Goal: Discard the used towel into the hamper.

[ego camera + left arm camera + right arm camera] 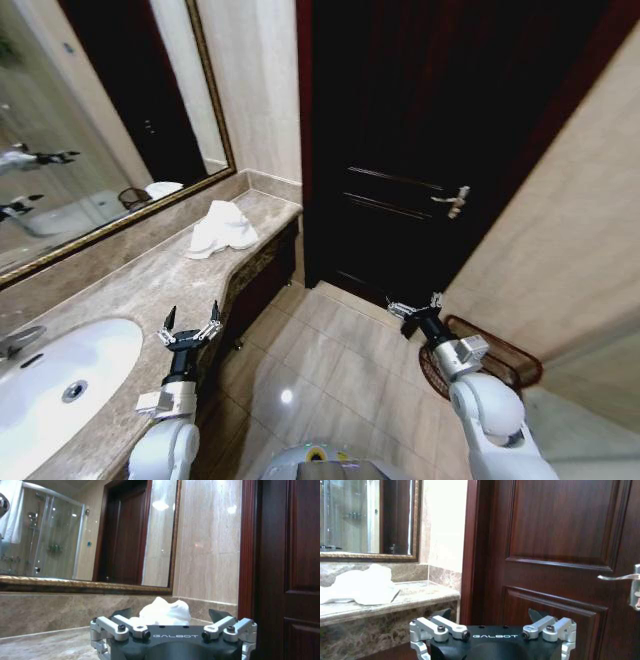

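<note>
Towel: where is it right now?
The towel lies crumpled on the marble counter at its far end near the door, on the robot's left, beyond the open left gripper.

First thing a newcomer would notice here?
The crumpled white towel on the marble counter, near its far end by the dark door. Then both grippers, left over the counter's edge and right above the floor, both open and empty, with the hamper against the wall beside the right arm.
</note>
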